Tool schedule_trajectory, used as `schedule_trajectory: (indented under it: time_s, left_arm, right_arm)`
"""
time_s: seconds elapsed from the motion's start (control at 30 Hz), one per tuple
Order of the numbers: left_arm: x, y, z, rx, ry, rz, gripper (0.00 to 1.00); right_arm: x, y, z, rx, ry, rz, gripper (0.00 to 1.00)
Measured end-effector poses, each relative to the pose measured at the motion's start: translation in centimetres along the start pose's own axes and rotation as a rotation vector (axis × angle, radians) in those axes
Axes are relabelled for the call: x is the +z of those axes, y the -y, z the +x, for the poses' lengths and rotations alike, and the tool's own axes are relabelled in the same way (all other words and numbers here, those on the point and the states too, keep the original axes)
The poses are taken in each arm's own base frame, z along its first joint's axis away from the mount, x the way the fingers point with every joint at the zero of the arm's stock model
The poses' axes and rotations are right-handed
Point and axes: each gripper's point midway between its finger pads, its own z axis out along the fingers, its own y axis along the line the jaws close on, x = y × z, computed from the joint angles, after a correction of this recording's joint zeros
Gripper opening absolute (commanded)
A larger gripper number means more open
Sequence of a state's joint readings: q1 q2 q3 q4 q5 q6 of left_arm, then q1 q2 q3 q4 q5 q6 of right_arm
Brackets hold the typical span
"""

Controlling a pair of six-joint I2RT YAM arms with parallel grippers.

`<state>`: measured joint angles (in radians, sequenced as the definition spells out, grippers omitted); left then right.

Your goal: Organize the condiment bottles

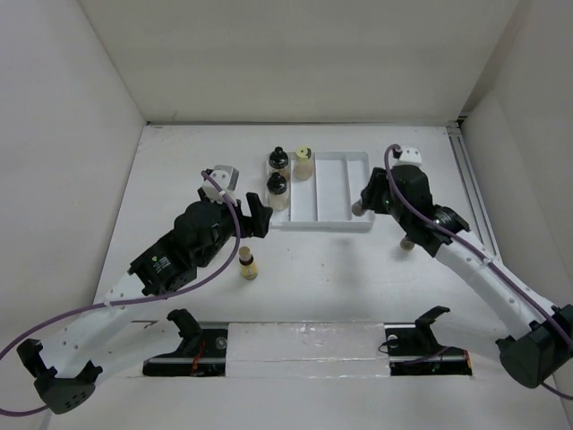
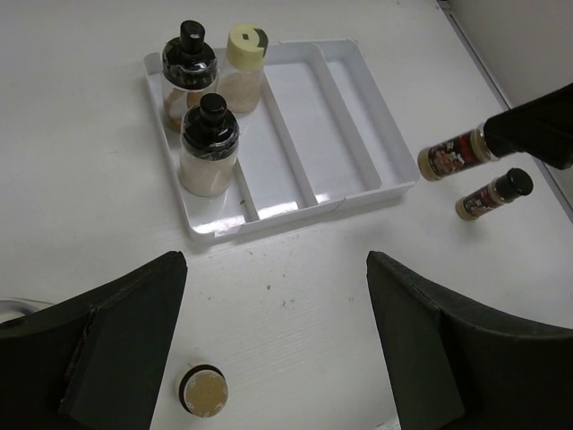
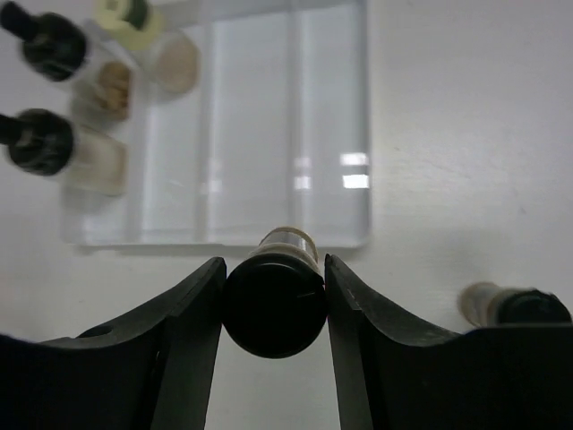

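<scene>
Condiment bottles [image 1: 277, 190], white table [image 1: 313, 269] (white walls [image 1: 295, 54] on three sides).

No word, brand or number can be read anywhere. The only printing is on two bottles and the left arm. The labelled bottle [image 2: 452, 154], clamped by its black cap between the fingers of the right end effector [image 3: 273, 278], carries a dark wrap-around label with red and white marks. From the left wrist view these look like a small picture and lines of lettering, but they are too small and blurred to make out. The second bottle [image 2: 491, 194] stands on the worktop [image 2: 313, 269] just beside that end effector and has a similar dark and red label, also illegible.
</scene>
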<state>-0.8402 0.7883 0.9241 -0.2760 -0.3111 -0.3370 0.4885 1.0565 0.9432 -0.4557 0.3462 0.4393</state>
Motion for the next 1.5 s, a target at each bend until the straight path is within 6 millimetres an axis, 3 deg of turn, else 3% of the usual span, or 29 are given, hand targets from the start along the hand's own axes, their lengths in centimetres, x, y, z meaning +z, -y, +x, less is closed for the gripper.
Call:
schedule_trajectory:
  time_s: [0.13,0.27,0.4,0.53,0.73,1.07,1.23,1.37,1.5]
  left_arm:
    - [0.0,-0.2,-0.1,0.0,0.005,-0.01,0.78]
    - [0.0,-0.4,-0.2,0.005,0.011,-0.021,0.78]
    - [0.1,-0.7,-0.1,0.011,0.013,-0.034,0.78]
    - [-0.1,-1.0,0.0,0.015,0.018,-0.042,0.78]
    - [-0.2,-1.1,-0.2,0.016,0.025,-0.045,0.78]
    - [-0.2,-1.2,-0.2,0.016,0.027,-0.05,0.78]
    - [-0.2,-1.2,-0.2,0.016,0.027,-0.05,0.78]
    - [-0.2,-1.2,-0.2,0.016,0.027,-0.049,0.78]
    - [-0.2,-1.2,-0.2,0.016,0.028,-0.049,0.78]
  right_arm:
    - [1.1,-6.9,-2.7,-0.042,0.033,-0.173,0.41]
    - [5.8,-12.6,-2.1,-0.102,-0.008,-0.248,0.41]
    - [11.2,-16.0,-0.4,-0.155,-0.061,-0.244,0.41]
    - [14.8,-17.8,0.6,-0.193,-0.073,-0.224,0.41]
    - [18.1,-18.2,0.9,-0.23,-0.062,-0.174,0.42]
    - [19.8,-16.4,0.8,-0.24,-0.052,-0.099,0.44]
    - [21.0,-15.9,0.9,-0.24,-0.057,-0.082,0.5]
    - [21.9,-15.9,1.1,-0.242,-0.059,-0.077,0.64]
    - [21.8,-16.0,1.3,-0.246,-0.065,-0.084,0.67]
